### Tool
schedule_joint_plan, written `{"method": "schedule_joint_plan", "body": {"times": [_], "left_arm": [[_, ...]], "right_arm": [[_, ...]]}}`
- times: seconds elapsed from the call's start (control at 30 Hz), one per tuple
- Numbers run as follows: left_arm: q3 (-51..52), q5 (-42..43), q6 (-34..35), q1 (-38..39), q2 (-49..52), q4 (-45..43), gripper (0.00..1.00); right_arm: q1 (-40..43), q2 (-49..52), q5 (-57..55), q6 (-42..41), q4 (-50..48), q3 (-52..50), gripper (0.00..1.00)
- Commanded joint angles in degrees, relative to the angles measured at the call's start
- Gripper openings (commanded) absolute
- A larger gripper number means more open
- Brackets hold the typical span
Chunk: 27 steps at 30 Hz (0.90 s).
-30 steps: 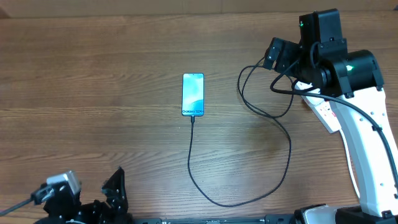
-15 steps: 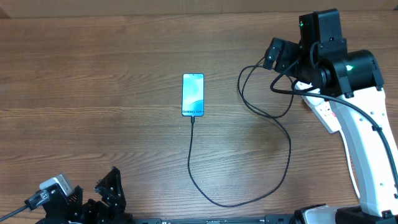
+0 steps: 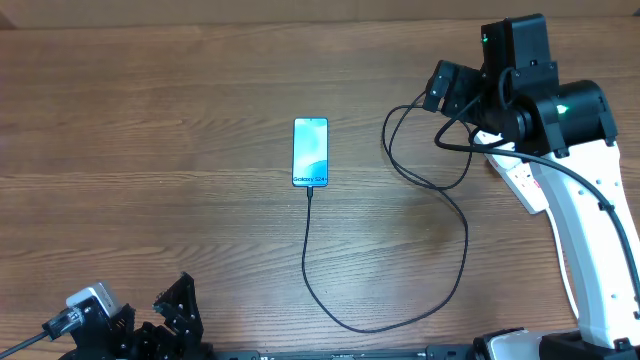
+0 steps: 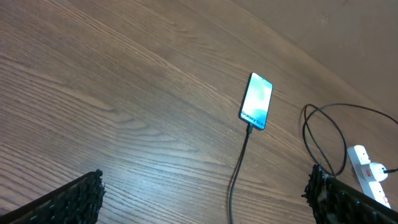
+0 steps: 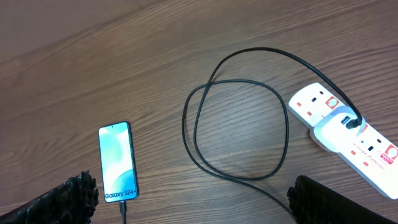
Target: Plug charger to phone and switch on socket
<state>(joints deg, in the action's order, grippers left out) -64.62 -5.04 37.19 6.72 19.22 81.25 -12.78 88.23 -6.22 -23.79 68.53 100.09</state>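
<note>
The phone [image 3: 311,152] lies flat near the middle of the wooden worktop [image 3: 150,150], with its screen lit and facing up. The charger [image 3: 305,255] meets the lower short edge of the phone with its small tip. From there the thin black cable runs toward the near edge of the worktop, bends in a wide curve to the right, and makes two loose loops beside the socket [image 5: 323,102]. Its other end sits in a white plug on that socket, which lies at the right side, partly under the right arm in the overhead view. Whether the red switches are pressed, I cannot tell. The left end effector [image 4: 204,186] is at the near left corner with its fingers spread wide and holding nothing. The right end effector [image 5: 193,186] hangs above the cable loops, also spread wide and empty.
</note>
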Motion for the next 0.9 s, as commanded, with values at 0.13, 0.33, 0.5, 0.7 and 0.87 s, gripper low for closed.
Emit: {"method": "schedule_joint_plan", "body": {"times": [0.13,0.33,0.5,0.7,0.87], "left_arm": [[0.3,-1.0,0.5,0.0,-0.3,0.0,1.00],[0.3,-1.0,0.5,0.0,-0.3,0.0,0.99],[0.3,-1.0,0.5,0.0,-0.3,0.0,1.00],[0.3,-1.0,0.5,0.0,-0.3,0.0,1.00],[0.3,-1.0,0.5,0.0,-0.3,0.0,1.00]], "right_arm": [[0.3,-1.4,-0.3,-0.2,0.7,1.1,1.00],[0.3,-0.5,-0.7,2.6,0.5,0.5,1.00],[0.3,-1.1,-0.9,8.6,-2.4,-3.9,1.00],[1.9,-4.9,-0.8,9.1,-9.6,-11.0,1.00],[4.6,-13.3,0.4,9.1,-16.0,-21.9,1.00]]}}
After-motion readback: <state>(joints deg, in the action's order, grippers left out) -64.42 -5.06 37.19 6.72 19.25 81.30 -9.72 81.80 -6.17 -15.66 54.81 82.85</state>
